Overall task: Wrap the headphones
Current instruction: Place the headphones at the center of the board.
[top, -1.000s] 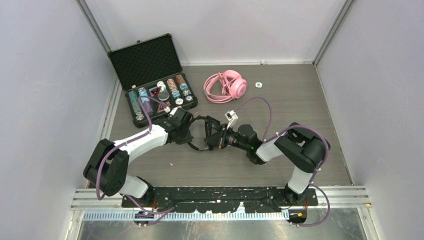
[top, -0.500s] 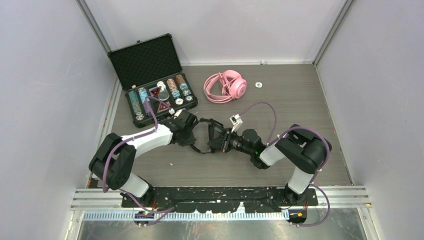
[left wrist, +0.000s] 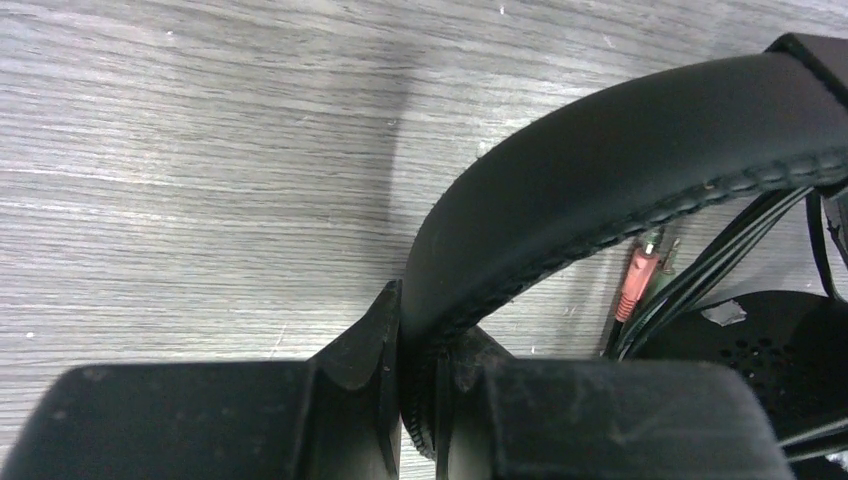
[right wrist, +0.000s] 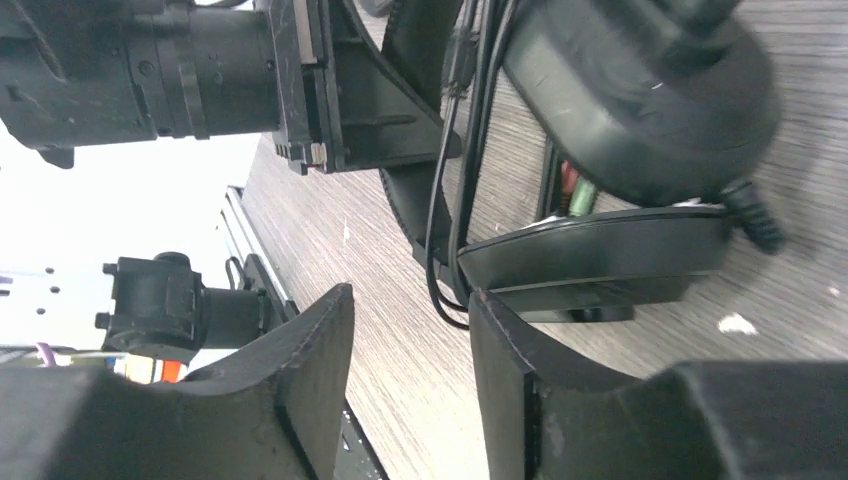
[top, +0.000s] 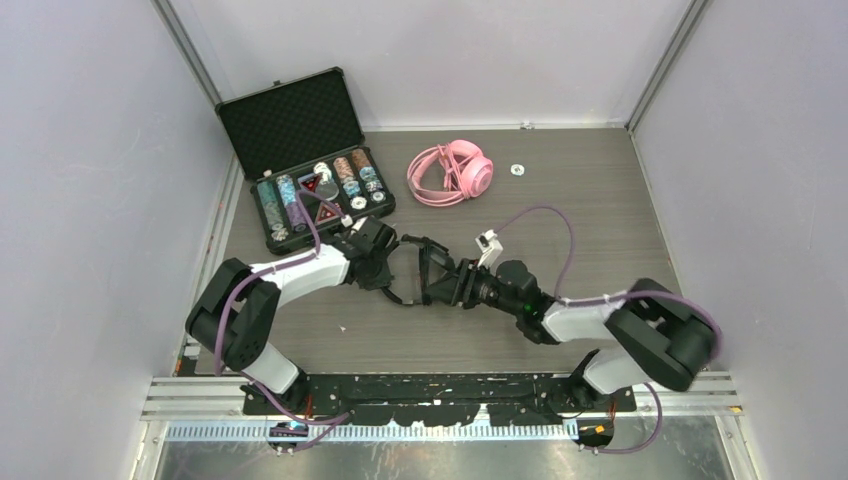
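pink headphones [top: 452, 172]: glossy, lying flat, far centre | black headphones [left wrist: 620, 150]: matte, nearer centre, cable wrapped around it

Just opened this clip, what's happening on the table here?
The left jaws are shut on the headband of the black headset, holding it near the middle of the table. The right jaws stand open right by its earcup and thin black cable, clamping nothing. The pink headset lies apart at the far side, untouched.
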